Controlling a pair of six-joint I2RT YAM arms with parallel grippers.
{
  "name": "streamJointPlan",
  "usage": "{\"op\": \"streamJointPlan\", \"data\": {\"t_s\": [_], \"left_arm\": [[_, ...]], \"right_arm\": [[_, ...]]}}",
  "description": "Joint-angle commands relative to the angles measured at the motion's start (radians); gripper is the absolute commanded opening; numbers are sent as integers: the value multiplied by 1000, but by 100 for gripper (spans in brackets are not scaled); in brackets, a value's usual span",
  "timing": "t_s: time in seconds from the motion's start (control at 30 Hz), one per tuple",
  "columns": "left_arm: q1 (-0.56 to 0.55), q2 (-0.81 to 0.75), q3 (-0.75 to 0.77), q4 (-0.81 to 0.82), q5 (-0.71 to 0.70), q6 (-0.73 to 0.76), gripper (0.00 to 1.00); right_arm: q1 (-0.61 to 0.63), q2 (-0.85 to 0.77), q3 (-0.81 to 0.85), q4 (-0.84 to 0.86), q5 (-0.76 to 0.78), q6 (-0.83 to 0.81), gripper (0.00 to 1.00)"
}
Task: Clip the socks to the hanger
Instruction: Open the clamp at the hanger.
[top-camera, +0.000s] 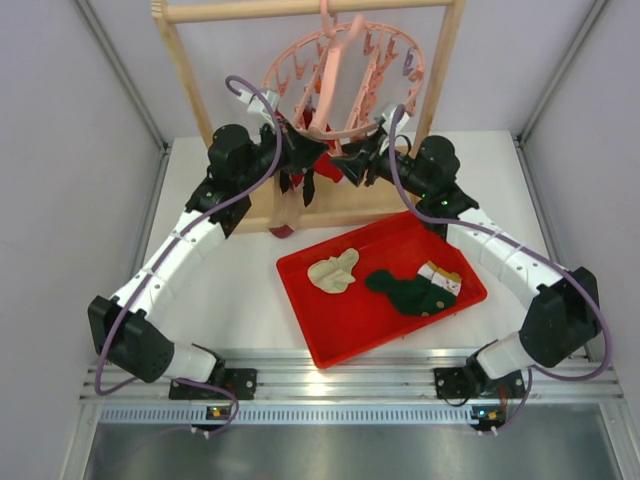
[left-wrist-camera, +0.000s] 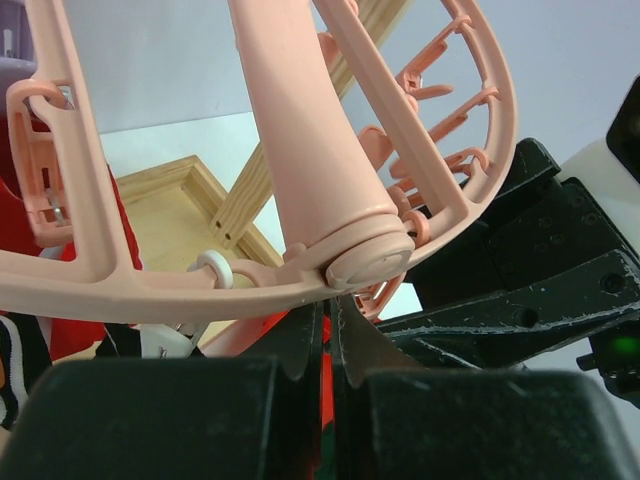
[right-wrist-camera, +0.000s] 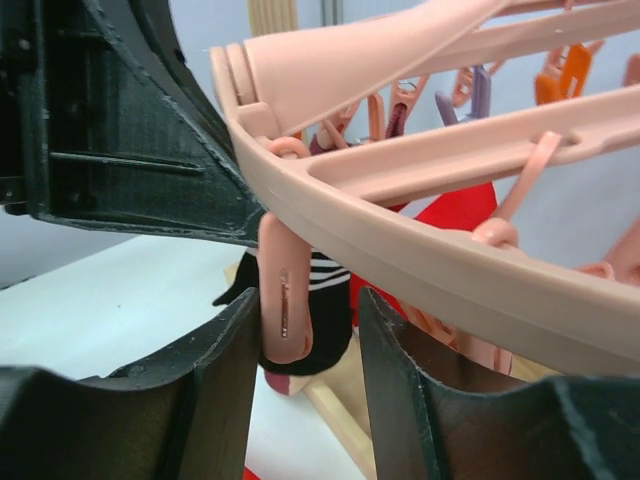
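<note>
Top external view: the round pink hanger (top-camera: 332, 80) hangs by its hook from the top bar of a wooden rack (top-camera: 250, 10) at the far side of the white table (top-camera: 230, 300), and a red tray (top-camera: 340, 325) lies nearer, right of centre. Two socks rest in the tray: a cream sock (top-camera: 335, 270) toward its left, and a dark green sock (top-camera: 400, 290) with a light patterned part at its right end. Other socks hang under the hanger's near rim, seen best from the right wrist: a black sock (right-wrist-camera: 325, 290) with white stripes and, behind it to the right, a red sock (right-wrist-camera: 455, 215). Left wrist view shows the left gripper (left-wrist-camera: 322, 320) directly under that rim, just below the round cap where a broad spoke joins it. Its fingers are pressed together with only a hairline slit. A strip of red shows in the slit lower down, though whether that fabric is pinched cannot be told. Right wrist view shows the right gripper (right-wrist-camera: 308, 300) released, its jaws standing apart on either side of one dangling pink peg (right-wrist-camera: 283, 300). The peg lies against the left-hand finger in that picture and clear of the other. The black sock hangs just behind this peg. An orange peg (right-wrist-camera: 560, 75) and a purple peg (right-wrist-camera: 480, 90) dangle from the far side of the ring.
</note>
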Motion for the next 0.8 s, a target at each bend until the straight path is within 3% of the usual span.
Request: {"op": "streamJointPlan", "data": {"t_s": [0.0, 0.03, 0.1, 0.17, 0.2, 0.33, 0.77], "left_arm": [[-14, -1, 8, 39, 82, -4, 0], [-12, -1, 8, 39, 79, -9, 0], [-12, -3, 8, 37, 79, -16, 0], [-12, -15, 5, 37, 69, -39, 13], [-11, -26, -15, 49, 66, -55, 27], [-12, -86, -91, 160, 60, -131, 46], [-14, -69, -84, 140, -39, -184, 53]], "right_arm": [[14, -2, 22, 92, -66, 29, 42], [18, 1, 27, 86, -79, 23, 39], [21, 7, 41, 69, -73, 3, 22], [26, 7, 41, 68, -50, -2, 0], [28, 4, 42, 60, -43, -6, 0], [52, -16, 24, 52, 6, -51, 0], [121, -45, -25, 66, 153, -169, 0]]}}
